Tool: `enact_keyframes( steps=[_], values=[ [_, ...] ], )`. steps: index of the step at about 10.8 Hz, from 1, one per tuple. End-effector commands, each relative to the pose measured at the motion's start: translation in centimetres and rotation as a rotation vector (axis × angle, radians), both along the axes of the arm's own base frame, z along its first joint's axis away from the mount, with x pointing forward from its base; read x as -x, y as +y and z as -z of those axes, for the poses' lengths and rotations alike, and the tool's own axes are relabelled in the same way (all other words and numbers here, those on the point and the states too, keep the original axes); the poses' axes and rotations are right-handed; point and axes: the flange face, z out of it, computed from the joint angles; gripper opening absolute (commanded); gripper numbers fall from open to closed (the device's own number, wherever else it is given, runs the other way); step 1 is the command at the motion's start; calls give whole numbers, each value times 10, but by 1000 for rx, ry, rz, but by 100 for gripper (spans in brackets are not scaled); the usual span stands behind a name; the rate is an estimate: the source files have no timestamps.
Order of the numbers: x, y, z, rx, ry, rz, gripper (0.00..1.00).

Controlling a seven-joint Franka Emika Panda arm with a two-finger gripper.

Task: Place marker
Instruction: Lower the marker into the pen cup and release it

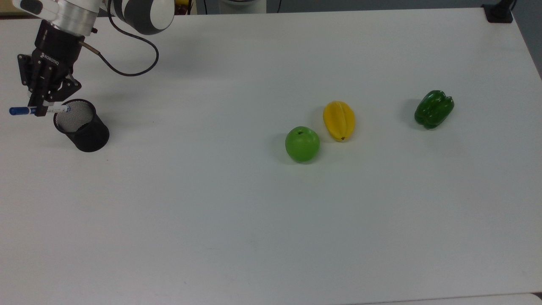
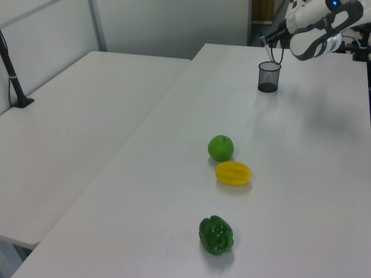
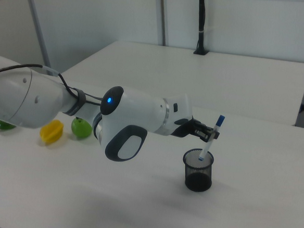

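Above the far left corner of the table (image 1: 262,237) as the top view shows it, the pincer (image 1: 41,109) grips the marker (image 1: 37,110) at mid-length, its fingers closed on the white barrel. In the right view the marker (image 3: 210,139) stands steeply tilted, blue cap up and away from the arm, its lower end at the mouth of the black mesh pen cup (image 3: 197,170); whether the tip is already inside the rim I cannot tell. In the top view the marker's blue cap points to the table's left edge, and its other end overlaps the rim of the pen cup (image 1: 82,126), which stands upright near that edge. A black cable (image 1: 127,59) loops from the wrist above the tabletop.

Well apart from the cup, toward the top view's right, lie three fruits: a green apple (image 1: 302,144), just beside it a yellow starfruit (image 1: 338,120), and further toward the right edge a green bell pepper (image 1: 434,108). In the left view they form a line along the table, with the pepper (image 2: 216,234) nearest the camera, then the starfruit (image 2: 233,173), then the apple (image 2: 221,147), and the cup (image 2: 269,77) and pincer (image 2: 264,41) at the far end.
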Motion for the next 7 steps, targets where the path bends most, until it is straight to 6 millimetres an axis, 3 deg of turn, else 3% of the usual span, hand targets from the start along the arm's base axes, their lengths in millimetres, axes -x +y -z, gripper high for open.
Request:
enact_keyframes(
  steps=[1,4,7],
  values=[
    [9,15,14,-8,-6,-4,0],
    [12,33,26,-1,-17,-28,0],
    [16,31,40,3,14,-29,0]
  ],
)
